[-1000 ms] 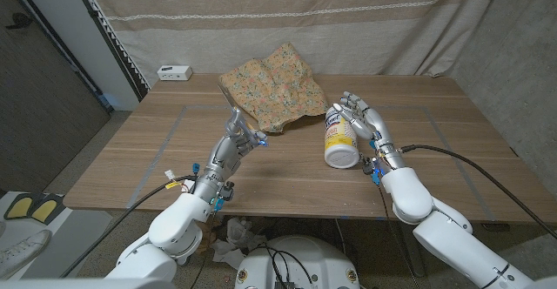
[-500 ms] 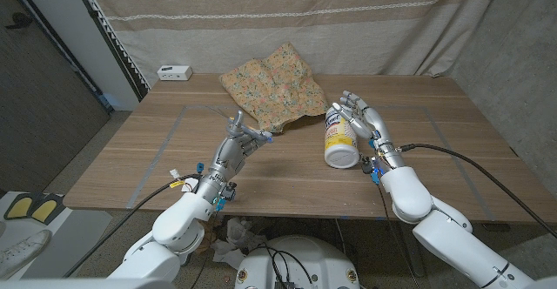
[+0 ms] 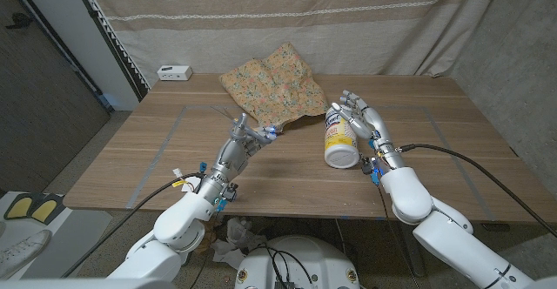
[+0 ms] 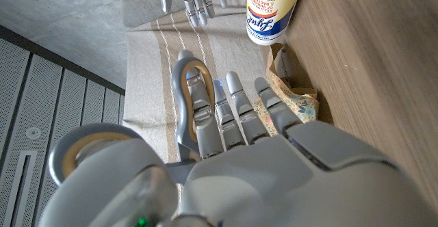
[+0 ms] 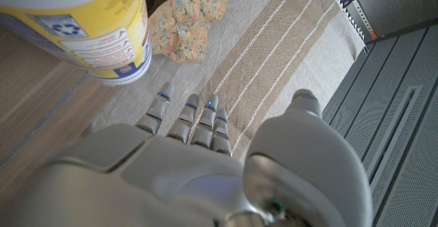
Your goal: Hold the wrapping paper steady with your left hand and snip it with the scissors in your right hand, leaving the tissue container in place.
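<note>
Barely started: no cut made, and the scissors sat in the wrong hand.

Judging by the grey handle loops of the scissors (image 4: 182, 97) around its fingers, the left hand (image 3: 246, 137) gripped them and reached toward the near edge of the floral wrapping paper (image 3: 274, 87), which lay crumpled and uncut at the middle of the table's (image 3: 130, 163) far edge. The right hand (image 3: 365, 122) was empty, fingers spread, just beside the yellow tissue container (image 3: 339, 137), right of the paper. Steadying and snipping both remained. The wooden top carried faint tape lines and a small white device (image 3: 175, 72) at the far left corner; a striped beige curtain (image 3: 348, 19) hung behind.
</note>
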`<move>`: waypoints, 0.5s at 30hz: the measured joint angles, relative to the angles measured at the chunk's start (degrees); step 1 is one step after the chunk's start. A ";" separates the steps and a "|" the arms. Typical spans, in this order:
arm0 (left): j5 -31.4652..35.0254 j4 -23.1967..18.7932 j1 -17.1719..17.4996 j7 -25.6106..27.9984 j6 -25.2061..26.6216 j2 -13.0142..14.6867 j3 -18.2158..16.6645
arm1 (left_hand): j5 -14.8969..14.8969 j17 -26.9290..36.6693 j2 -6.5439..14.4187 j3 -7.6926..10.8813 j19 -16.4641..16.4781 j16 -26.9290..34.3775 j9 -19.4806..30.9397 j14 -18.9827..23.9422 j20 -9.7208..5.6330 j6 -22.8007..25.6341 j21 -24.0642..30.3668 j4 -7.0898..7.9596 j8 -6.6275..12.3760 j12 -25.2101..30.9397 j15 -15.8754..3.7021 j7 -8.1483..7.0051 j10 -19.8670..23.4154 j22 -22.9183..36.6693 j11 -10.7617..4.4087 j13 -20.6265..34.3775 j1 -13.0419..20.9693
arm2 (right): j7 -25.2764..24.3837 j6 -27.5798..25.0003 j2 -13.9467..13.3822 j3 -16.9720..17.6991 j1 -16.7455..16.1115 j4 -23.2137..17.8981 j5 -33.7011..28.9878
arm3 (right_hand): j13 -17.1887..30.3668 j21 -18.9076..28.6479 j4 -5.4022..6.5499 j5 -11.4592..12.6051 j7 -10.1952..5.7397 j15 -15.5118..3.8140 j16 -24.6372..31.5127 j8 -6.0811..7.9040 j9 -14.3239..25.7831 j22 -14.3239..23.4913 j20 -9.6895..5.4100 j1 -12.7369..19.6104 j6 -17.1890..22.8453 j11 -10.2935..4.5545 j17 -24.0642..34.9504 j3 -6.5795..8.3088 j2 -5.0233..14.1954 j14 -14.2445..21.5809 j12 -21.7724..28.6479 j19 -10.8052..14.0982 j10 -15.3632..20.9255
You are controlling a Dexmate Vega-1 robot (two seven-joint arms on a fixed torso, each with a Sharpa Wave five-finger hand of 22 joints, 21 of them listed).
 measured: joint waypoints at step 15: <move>0.28 2.47 -1.40 -1.35 -2.51 -1.19 1.78 | 1.05 -4.62 1.91 0.46 -0.06 -0.11 0.50 7.56 -0.55 0.20 1.76 0.03 0.07 1.95 -0.28 0.80 19.80 1.05 -2.38 -6.68 1.32 | -0.17 -0.24 -0.10 0.17 -0.45 -0.57 -0.39 | 0.01 -0.44 0.00 0.00 0.00 0.00 0.00 0.00 0.00 0.00 0.00 0.00 0.01 -0.21 -0.26 0.00 0.00 0.00 0.00 0.00 -0.20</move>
